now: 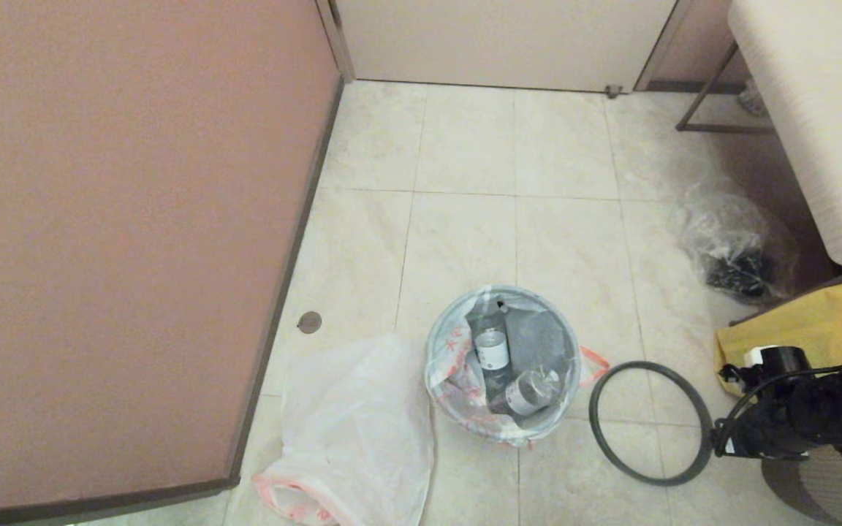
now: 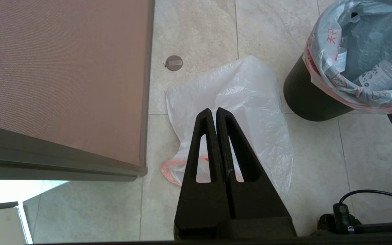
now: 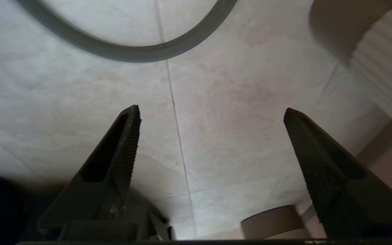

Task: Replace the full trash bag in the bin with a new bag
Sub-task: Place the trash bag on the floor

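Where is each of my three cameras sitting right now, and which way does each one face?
Head: high up, facing forward and down at the bin, grey hoop and new bag; right arm at lower right.
Left wrist: behind the shut left gripper, facing down at the new bag and bin.
Right wrist: behind the open right gripper, facing the floor and hoop.
Shared: both wrist views show the hoop.

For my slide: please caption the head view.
Full trash bag still in the bin, grey hoop on the floor, new bag alongside.
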